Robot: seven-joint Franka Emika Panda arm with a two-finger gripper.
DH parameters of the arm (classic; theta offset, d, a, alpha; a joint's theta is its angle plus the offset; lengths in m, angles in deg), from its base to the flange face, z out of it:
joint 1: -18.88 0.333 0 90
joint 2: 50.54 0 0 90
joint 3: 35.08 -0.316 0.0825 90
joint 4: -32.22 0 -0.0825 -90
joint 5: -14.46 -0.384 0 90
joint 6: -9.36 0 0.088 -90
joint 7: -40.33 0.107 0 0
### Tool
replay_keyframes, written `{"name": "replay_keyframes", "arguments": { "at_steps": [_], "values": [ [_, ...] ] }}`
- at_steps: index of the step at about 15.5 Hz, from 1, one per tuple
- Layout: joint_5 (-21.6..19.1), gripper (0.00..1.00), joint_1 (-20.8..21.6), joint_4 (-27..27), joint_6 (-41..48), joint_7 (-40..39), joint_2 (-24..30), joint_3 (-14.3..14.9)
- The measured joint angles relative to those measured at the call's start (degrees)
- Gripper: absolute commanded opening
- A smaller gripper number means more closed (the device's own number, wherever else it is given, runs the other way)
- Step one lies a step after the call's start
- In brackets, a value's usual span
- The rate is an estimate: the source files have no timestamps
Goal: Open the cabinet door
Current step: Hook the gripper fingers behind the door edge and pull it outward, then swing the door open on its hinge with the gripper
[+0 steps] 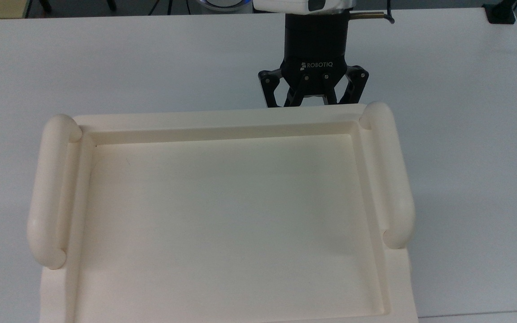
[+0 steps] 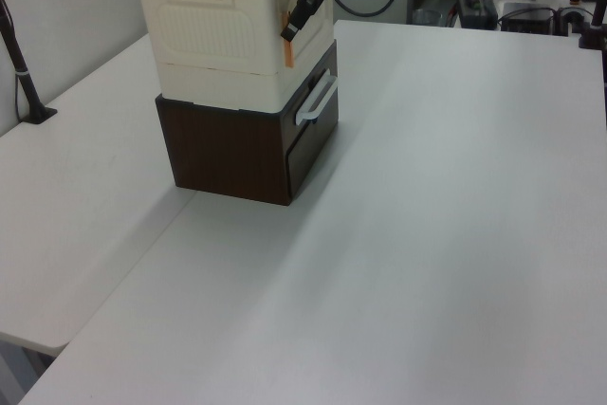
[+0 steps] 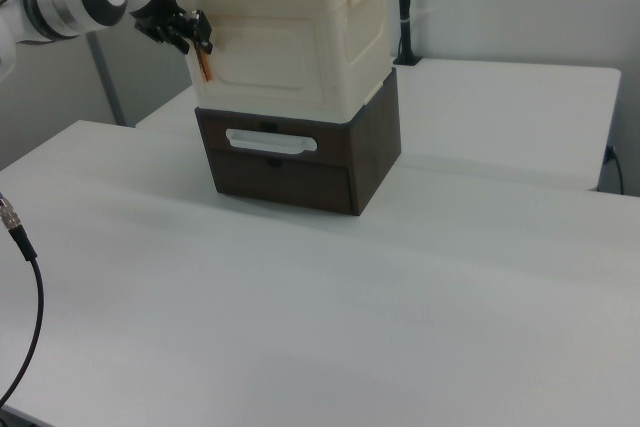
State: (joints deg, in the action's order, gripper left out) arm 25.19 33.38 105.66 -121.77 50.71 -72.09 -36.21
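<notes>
**Gripper** [image 1: 312,99]: black, two-finger, marked ROBOTIQ, on a white arm. In the top view it points down over the cabinet's far edge, toward the top view's right. Its tips are hidden behind that edge, but it is about half open and closing. In the right view it sits at the upper corner of the cabinet front, on the right view's left, just beside the orange tab.

**Orange tab** [image 3: 204,65]: a narrow upright strip on the front edge of the cabinet, directly below the gripper.

**Cabinet door** [image 3: 268,59]: a cream framed panel on the cabinet's front face. It lies flush with the front and is closed, with the orange tab at its edge on the right view's left.

**Cabinet** [image 2: 213,30]: a cream box with a recessed tray-like top [image 1: 222,215]. A thick rounded side rail [image 1: 46,193] runs along each short side.

**Drawer unit** [image 3: 300,179]: dark brown, directly under the cabinet and carrying it. It has a white bar handle [image 3: 270,141] on its front.

**Counter** [image 3: 400,317]: white, and it carries the stack.

**Black cable** [image 3: 28,277]: hangs at the right view's left edge.
</notes>
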Motion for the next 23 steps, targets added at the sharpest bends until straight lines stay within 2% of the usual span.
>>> {"name": "replay_keyframes", "arguments": {
  "at_steps": [1,5,6,8,14,15,16,17,18,19,23],
  "values": [
    [0.0,0.42,0.0,0.0,0.0,0.0,0.0,0.0],
    [0.1,0.15,0.0,0.0,0.0,0.0,0.0,0.1],
    [0.1,0.11,0.0,0.0,0.0,0.0,0.0,0.1],
    [0.1,0.08,0.0,0.0,0.0,0.0,0.0,0.1],
    [-0.1,0.1,0.0,0.3,1.2,0.4,0.5,-0.1],
    [-0.2,0.15,0.1,0.3,2.8,0.5,0.9,-0.2],
    [-0.4,0.28,0.1,0.3,5.2,0.5,1.4,-0.4],
    [-0.4,0.55,0.1,0.3,7.9,0.5,2.2,-0.5],
    [-0.5,0.87,0.1,0.3,10.9,0.5,3.0,-0.6],
    [-0.6,1.0,0.1,0.3,14.4,0.5,3.8,-0.6],
    [-2.5,1.0,-1.2,1.2,29.0,0.2,6.3,0.4]
  ]
}}
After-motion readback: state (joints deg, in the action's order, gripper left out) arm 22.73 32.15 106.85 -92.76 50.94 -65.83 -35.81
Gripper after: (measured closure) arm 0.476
